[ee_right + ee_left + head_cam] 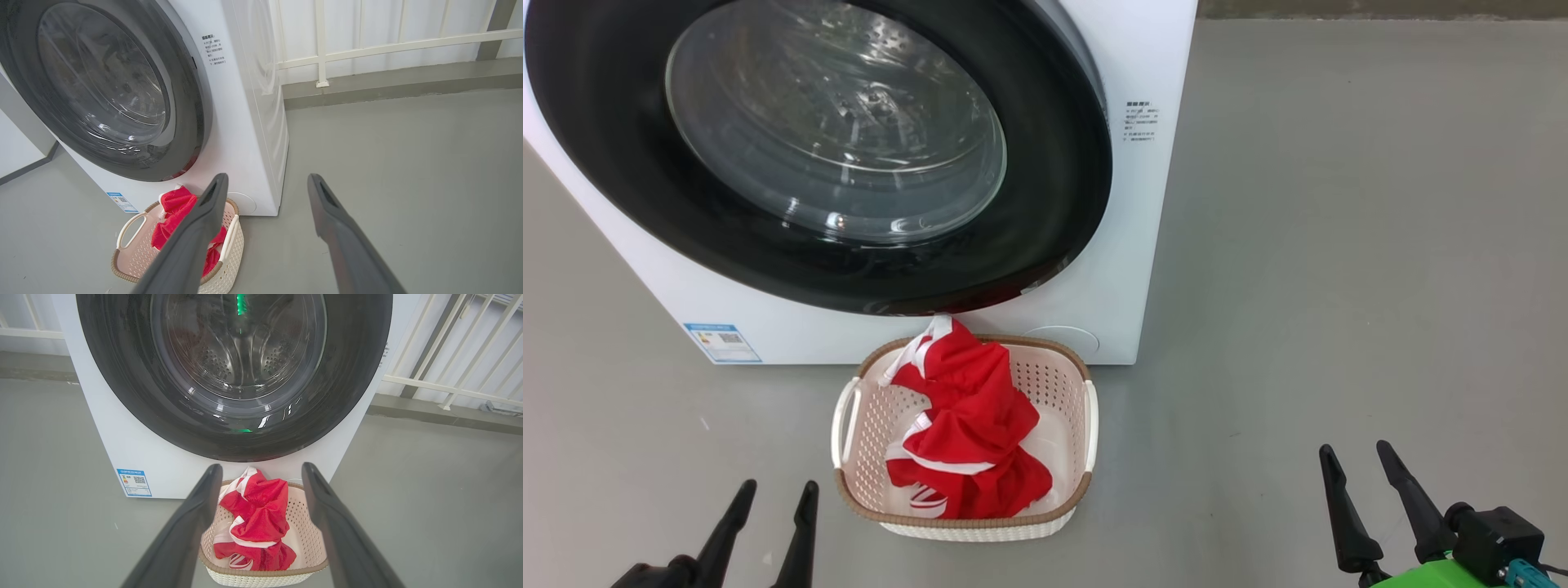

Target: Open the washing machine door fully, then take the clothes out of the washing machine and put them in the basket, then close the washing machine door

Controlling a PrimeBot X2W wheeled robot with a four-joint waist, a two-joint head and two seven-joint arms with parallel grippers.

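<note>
The white washing machine (1127, 204) stands ahead, its black-rimmed glass door (841, 147) lying flat against the front. Through the glass I see the steel drum (241, 355). Directly in front of the machine sits the cream basket (1066, 384) with red, white-trimmed clothes (968, 425) heaped inside. My left gripper (774, 492) is open and empty at the lower left, a short way left of the basket. My right gripper (1356, 456) is open and empty at the lower right, well away from it. The left wrist view frames the clothes (257, 514) between the fingers.
Grey floor (1339, 286) spreads to the right of the machine. A white railing (367, 45) and a low kerb run along the wall behind it. A small blue label (721, 341) marks the machine's lower left front.
</note>
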